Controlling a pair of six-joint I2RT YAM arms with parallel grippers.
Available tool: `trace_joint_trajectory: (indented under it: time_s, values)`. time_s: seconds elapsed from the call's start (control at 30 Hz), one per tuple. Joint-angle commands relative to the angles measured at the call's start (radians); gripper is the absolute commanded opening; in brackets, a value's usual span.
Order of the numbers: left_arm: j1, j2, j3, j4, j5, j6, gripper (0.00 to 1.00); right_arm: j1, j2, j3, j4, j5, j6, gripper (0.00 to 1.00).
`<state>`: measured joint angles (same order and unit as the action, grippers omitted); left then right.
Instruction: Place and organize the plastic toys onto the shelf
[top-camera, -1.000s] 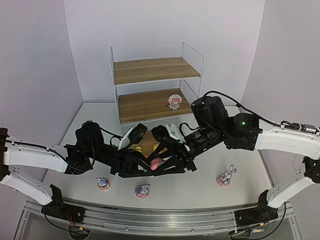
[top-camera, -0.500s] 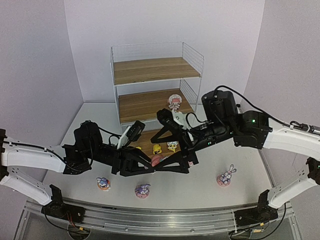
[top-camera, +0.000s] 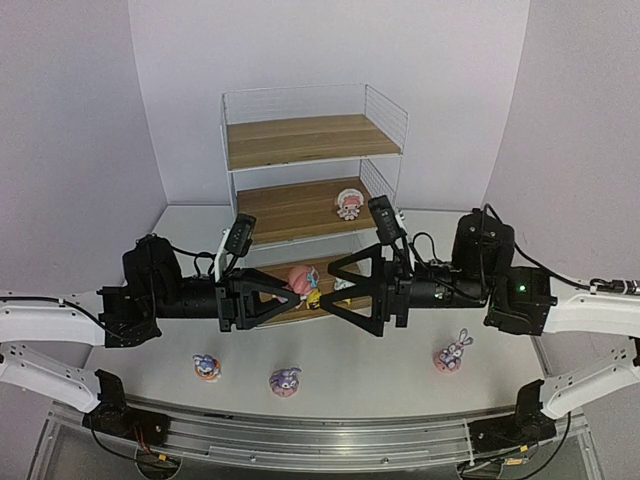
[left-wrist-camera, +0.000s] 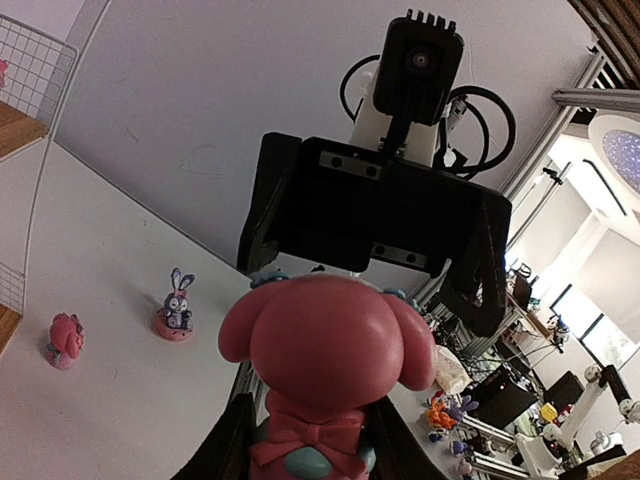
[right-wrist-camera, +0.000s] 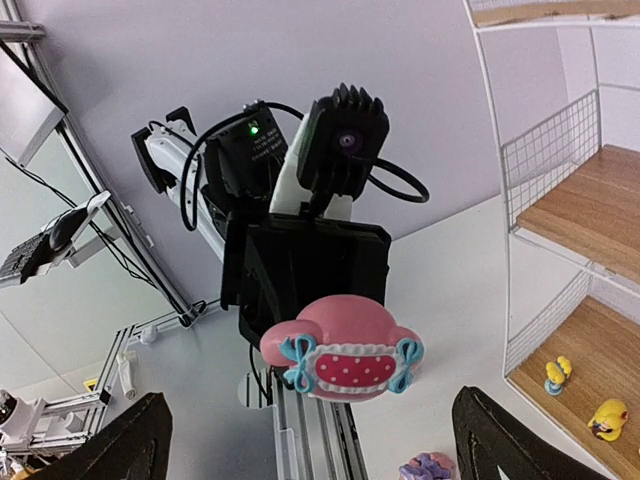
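A pink round-headed toy (top-camera: 301, 279) with blue bows hangs in the air in front of the shelf (top-camera: 300, 140). My left gripper (top-camera: 296, 292) is shut on its lower body; in the left wrist view the toy (left-wrist-camera: 325, 350) fills the space between the dark fingers (left-wrist-camera: 215, 450). My right gripper (top-camera: 332, 290) faces it from the right and stands open, apart from the toy (right-wrist-camera: 345, 355), with its fingers (right-wrist-camera: 130, 450) wide on either side. One pink-and-white toy (top-camera: 349, 204) stands on the middle board. Two yellow toys (right-wrist-camera: 556, 375) (right-wrist-camera: 606, 418) sit on the lowest board.
Three purple bunnies stand on the table near the front: one at the left (top-camera: 207, 367), one in the middle (top-camera: 285, 381), one at the right (top-camera: 451, 354). Another pink toy (left-wrist-camera: 64, 340) stands on the table near the shelf's wire side. Both arms stretch across the shelf's front.
The right gripper has opened, let go of the pink toy and drawn back a little. The left gripper keeps the toy.
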<state>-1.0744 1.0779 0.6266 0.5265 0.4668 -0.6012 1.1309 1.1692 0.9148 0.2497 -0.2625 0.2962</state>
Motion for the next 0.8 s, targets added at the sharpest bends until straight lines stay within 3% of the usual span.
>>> trace_joint_trajectory:
  time_s: [0.0,0.3,0.77]
  values:
    - [-0.004,0.006,0.047,0.02,-0.036,0.007,0.0,0.001,0.076,0.073,0.105,-0.006,0.073,0.95]
    - [-0.004,0.006,0.042,0.038,-0.041,0.006,0.0,0.001,0.15,0.081,0.202,0.048,0.131,0.94]
    - [-0.004,0.019,0.047,0.045,-0.096,0.01,0.0,0.009,0.177,0.074,0.235,0.074,0.194,0.74]
